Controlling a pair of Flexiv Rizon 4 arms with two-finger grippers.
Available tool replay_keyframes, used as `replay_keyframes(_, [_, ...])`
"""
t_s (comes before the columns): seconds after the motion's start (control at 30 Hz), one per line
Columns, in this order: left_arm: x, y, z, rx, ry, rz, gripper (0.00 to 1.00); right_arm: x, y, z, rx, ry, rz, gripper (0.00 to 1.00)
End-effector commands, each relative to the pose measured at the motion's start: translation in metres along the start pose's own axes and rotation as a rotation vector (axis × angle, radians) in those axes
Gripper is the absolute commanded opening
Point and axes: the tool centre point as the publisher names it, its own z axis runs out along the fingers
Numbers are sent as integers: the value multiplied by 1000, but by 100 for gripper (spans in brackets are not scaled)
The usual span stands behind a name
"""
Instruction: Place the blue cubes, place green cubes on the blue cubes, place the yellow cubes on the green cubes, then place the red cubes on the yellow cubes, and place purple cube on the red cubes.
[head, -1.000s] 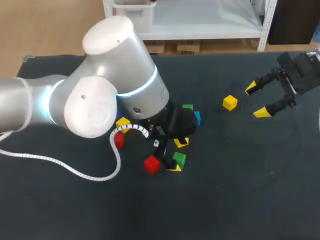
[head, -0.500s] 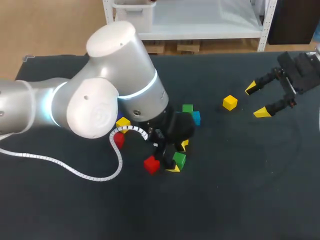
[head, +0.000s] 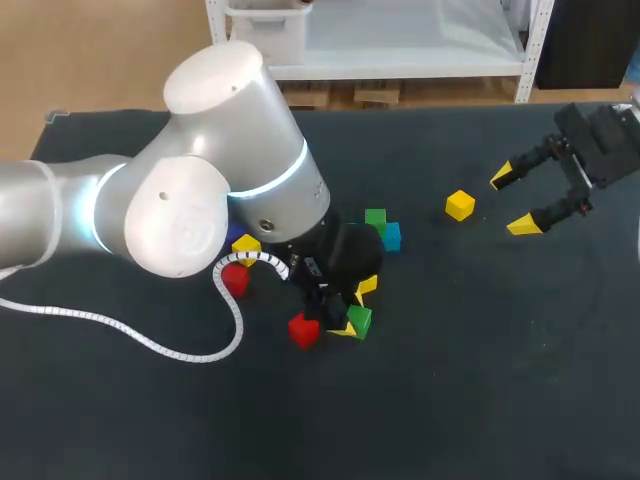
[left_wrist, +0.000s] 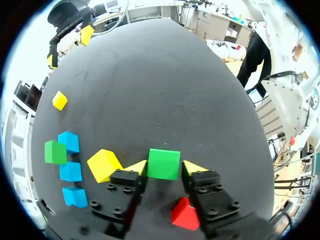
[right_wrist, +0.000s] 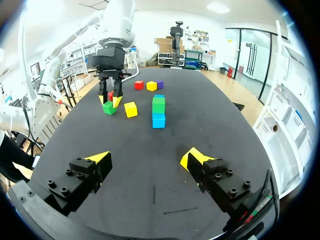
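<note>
My left gripper (left_wrist: 165, 169) is down on the table, its yellow tips pressed against both sides of a green cube (left_wrist: 163, 163); in the head view the same gripper (head: 355, 305) and cube (head: 360, 322) sit mid-table. A yellow cube (left_wrist: 103, 165) lies beside one finger and a red cube (left_wrist: 184, 214) under the other. Ahead and to the side stand blue cubes (left_wrist: 70, 171), one bearing a green cube (left_wrist: 55, 152). My right gripper (right_wrist: 147, 160) hangs open and empty, also visible at the right edge of the head view (head: 513, 201).
A lone yellow cube (head: 459, 205) lies left of my right gripper. A red cube (head: 235, 279) and a yellow cube (head: 246, 244) sit by the left arm's cable; the right wrist view also shows a purple cube (right_wrist: 159, 84) with them.
The left gripper's fingers have drawn in around the green cube, and the left arm has shifted slightly. The right arm has not moved.
</note>
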Motion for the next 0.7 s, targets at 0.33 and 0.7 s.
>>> replay_keyframes(0.33, [3,12,-20,-94,-67,-83,0,0,0,0,0,-1,-1,100])
replay_keyframes(0.7, [18,54,-76,-207,-59,-183,0,0,0,0,0,-1,-1,100])
